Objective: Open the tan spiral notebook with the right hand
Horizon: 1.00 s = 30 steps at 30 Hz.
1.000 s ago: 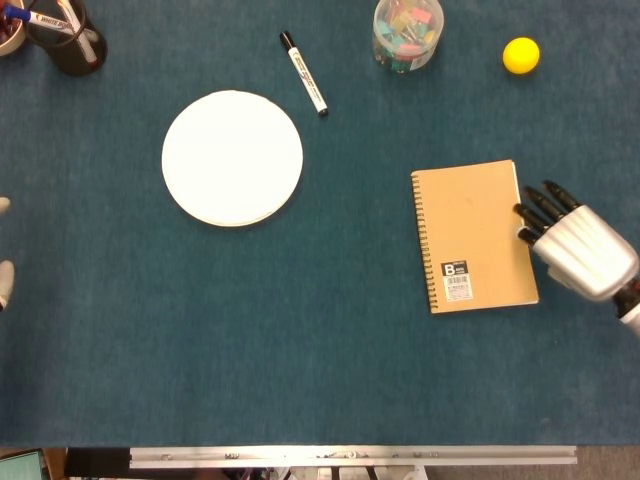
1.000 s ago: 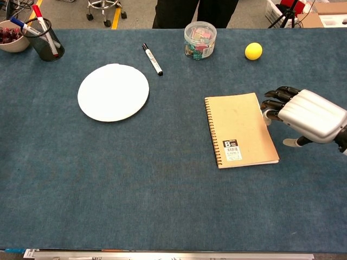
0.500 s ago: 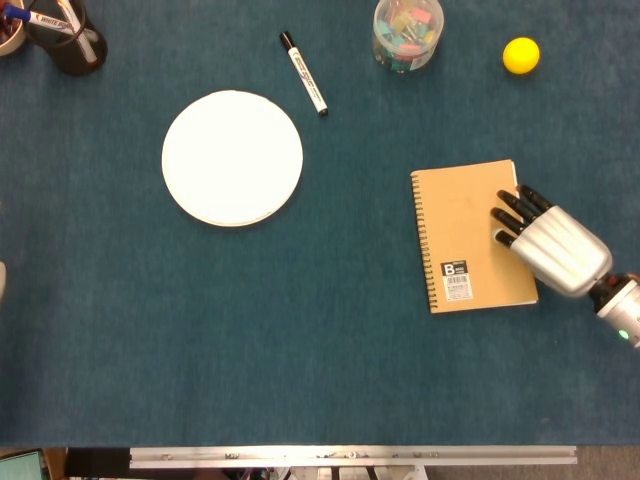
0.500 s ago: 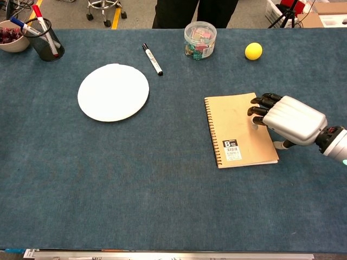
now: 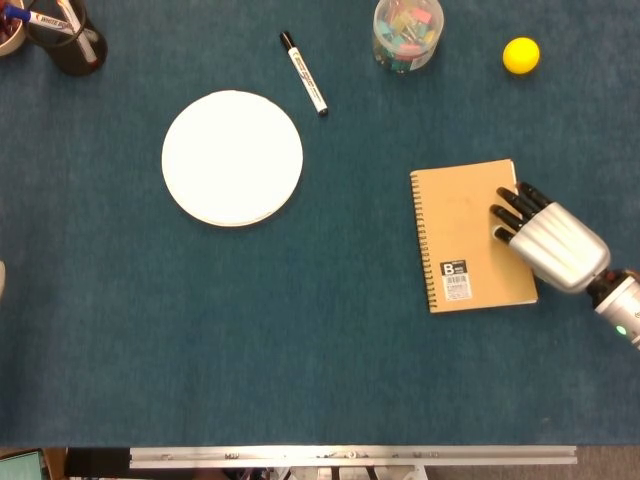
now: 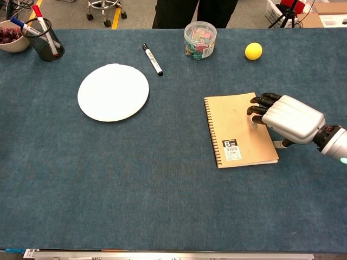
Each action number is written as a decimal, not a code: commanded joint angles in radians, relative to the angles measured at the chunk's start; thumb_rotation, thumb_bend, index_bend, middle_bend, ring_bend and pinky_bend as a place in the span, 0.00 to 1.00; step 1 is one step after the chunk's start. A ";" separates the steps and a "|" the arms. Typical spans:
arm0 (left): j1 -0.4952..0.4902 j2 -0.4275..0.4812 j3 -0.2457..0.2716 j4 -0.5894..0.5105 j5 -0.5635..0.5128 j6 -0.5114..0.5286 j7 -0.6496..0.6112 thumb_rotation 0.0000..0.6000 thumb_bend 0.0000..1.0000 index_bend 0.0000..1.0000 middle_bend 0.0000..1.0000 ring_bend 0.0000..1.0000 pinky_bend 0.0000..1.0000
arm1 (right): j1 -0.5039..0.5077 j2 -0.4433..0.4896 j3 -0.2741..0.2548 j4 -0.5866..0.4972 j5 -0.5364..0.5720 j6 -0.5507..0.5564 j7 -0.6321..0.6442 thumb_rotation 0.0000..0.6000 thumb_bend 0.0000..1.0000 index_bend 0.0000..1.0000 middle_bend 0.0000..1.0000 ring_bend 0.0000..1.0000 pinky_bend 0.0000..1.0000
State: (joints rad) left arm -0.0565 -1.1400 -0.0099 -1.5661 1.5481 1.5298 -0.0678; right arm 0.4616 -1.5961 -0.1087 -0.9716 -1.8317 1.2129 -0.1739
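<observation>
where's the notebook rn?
The notebook lies closed on the right side of the table in both views, spiral edge to the left, below the yellow ball. The right robot hand is over its right edge.

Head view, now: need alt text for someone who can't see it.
A silver robot right hand reaches over the right edge of a closed tan spiral notebook on a blue table, dark fingers on the cover. Further left lies a white plate; along the far edge are a marker, a clear jar and a yellow ball.
</observation>
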 commanded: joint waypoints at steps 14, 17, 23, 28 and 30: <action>0.003 0.001 -0.001 0.005 -0.001 0.001 -0.006 1.00 0.40 0.20 0.13 0.14 0.20 | 0.029 -0.027 -0.004 0.025 0.000 0.023 0.039 1.00 0.43 0.45 0.32 0.15 0.19; 0.005 0.003 -0.001 0.006 -0.003 0.002 -0.010 1.00 0.40 0.20 0.13 0.14 0.20 | 0.033 -0.044 -0.005 0.042 -0.002 0.030 0.048 1.00 0.43 0.45 0.32 0.16 0.19; 0.009 0.006 0.000 0.009 -0.002 0.005 -0.021 1.00 0.40 0.20 0.13 0.14 0.20 | 0.031 -0.082 -0.010 0.087 -0.005 0.054 0.073 1.00 0.44 0.52 0.34 0.18 0.19; 0.009 0.009 0.001 0.008 0.003 0.007 -0.030 1.00 0.40 0.20 0.13 0.14 0.20 | 0.025 -0.108 -0.008 0.116 -0.007 0.096 0.099 1.00 0.45 0.63 0.38 0.22 0.19; 0.009 0.010 0.001 0.007 0.005 0.008 -0.031 1.00 0.40 0.20 0.13 0.14 0.20 | 0.023 -0.114 -0.008 0.123 -0.006 0.106 0.104 1.00 0.45 0.66 0.39 0.23 0.19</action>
State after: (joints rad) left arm -0.0474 -1.1300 -0.0086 -1.5589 1.5533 1.5378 -0.0993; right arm 0.4862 -1.7069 -0.1173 -0.8517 -1.8382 1.3149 -0.0728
